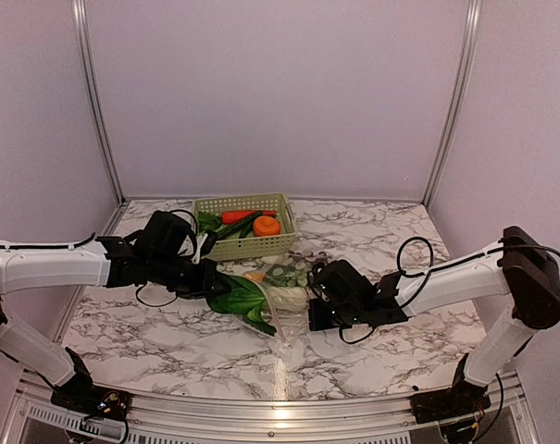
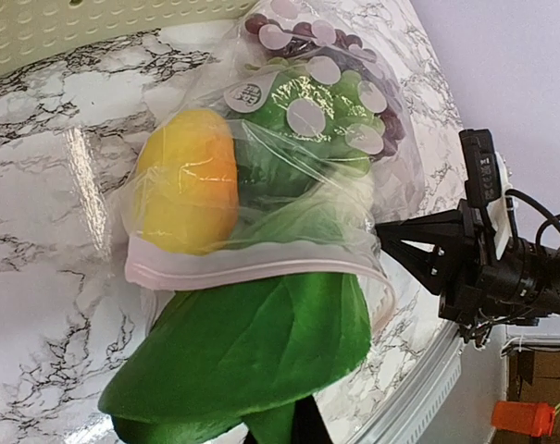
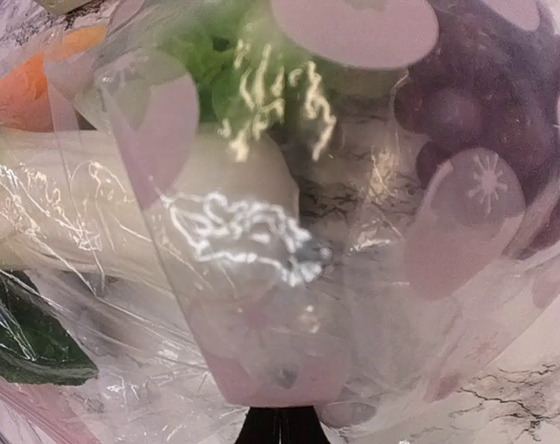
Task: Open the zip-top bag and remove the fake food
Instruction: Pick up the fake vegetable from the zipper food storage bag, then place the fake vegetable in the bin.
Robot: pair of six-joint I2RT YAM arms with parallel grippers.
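Pinching a green leafy piece, the left gripper is seen pressed together in the top view. In its own wrist view only a dark sliver of finger shows beneath the leaf, so the grip itself is mostly hidden there. The leaf is seen lying across the pinkish zip strip of the zip-top bag, half out of the mouth.

The right gripper is closed on the bag's edge, its tips pinching the clear plastic. This is shown plainly in the left wrist view. In the right wrist view the crinkled film fills almost the whole picture and only the finger bases can be made out at the bottom.

The rest of the fake food in the bag is told apart best from the wrists: a yellow-orange fruit just behind the zip strip, a purple grape bunch, and a pale stalk seen through the film. From above these are blurred together.

The bag is laid on the marble table between the two grippers. A pale green lattice basket stands just beyond it, and orange and green pieces are seen in it only from above.
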